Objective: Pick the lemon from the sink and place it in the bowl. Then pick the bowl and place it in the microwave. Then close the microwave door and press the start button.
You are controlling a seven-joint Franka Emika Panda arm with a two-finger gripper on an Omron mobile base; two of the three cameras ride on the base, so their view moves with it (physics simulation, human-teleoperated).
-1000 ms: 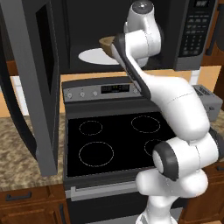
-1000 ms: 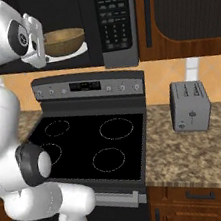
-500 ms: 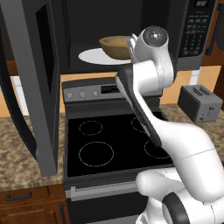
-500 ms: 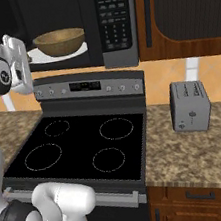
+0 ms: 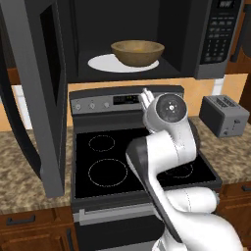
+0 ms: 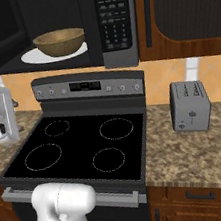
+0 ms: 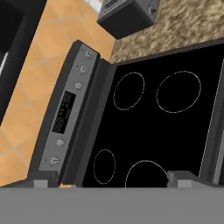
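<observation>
Closest to me, the white arm (image 5: 166, 162) folds up in front of the stove (image 5: 137, 157), its round wrist joint level with the stove's control panel (image 6: 88, 87). The hand (image 7: 111, 179) hangs over the black cooktop and looks down on the four burner rings (image 7: 177, 92). Its two light grey fingertips (image 7: 41, 183) stand wide apart at the bottom of the hand view, with nothing between them. In the right base view the hand (image 6: 2, 117) shows at the left edge, above the speckled stone bench (image 6: 199, 149).

Further right, a grey toaster (image 6: 189, 106) stands on the bench, well apart from the stove's edge.

Above the stove, the microwave (image 6: 69, 28) is open. The microwave door (image 5: 37, 88) swings out far to the left, its long dark handle (image 5: 14, 127) hanging down over the bench on that side. Inside, the bowl (image 5: 137, 52) sits upright on the white turntable plate (image 5: 105, 63), towards the plate's right side. I cannot tell from here whether the lemon lies in the bowl, as the rim hides its inside. The keypad panel (image 6: 114, 16) runs down the right side of the microwave, and a dark wooden cabinet (image 6: 182, 10) hangs just beside it.
</observation>
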